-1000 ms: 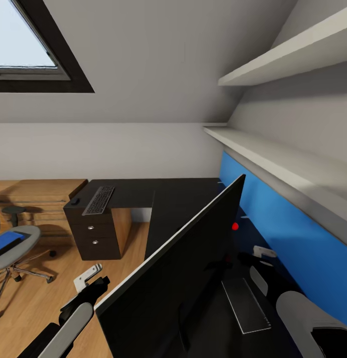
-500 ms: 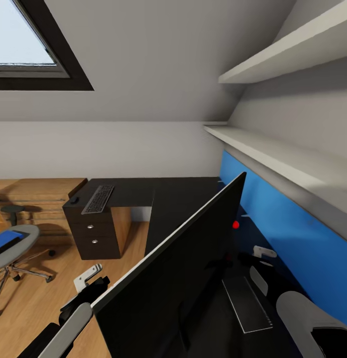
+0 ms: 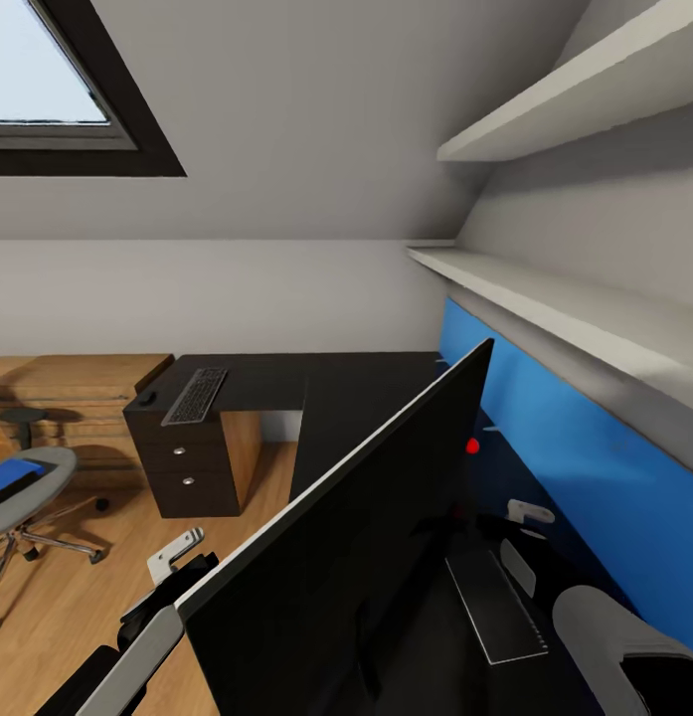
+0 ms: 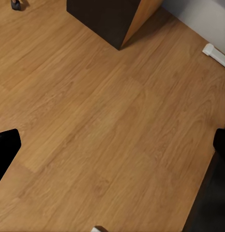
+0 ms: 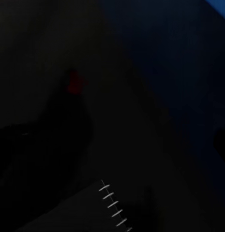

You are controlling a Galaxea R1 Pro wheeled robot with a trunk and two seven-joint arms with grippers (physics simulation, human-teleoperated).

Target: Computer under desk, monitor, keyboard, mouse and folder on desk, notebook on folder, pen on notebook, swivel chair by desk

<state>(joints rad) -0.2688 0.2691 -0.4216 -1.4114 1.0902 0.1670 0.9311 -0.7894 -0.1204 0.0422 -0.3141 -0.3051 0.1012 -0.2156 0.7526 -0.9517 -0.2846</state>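
Monitor (image 3: 336, 557): big, thin, top-heavy; you hold it by the stand.
Keyboard (image 3: 196, 395): light, at desk (image 3: 276, 378) far end.
Jaws: you cannot tell, both.

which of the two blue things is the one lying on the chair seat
The folder, a small flat blue rectangle lying on the grey seat of the swivel chair. The other blue thing is the big upright rear panel along the desk.

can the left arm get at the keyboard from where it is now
Probably not as things stand. The keyboard lies on the far wing of the desk, above the drawer unit, while the left gripper hangs low over the floor, well short of it.
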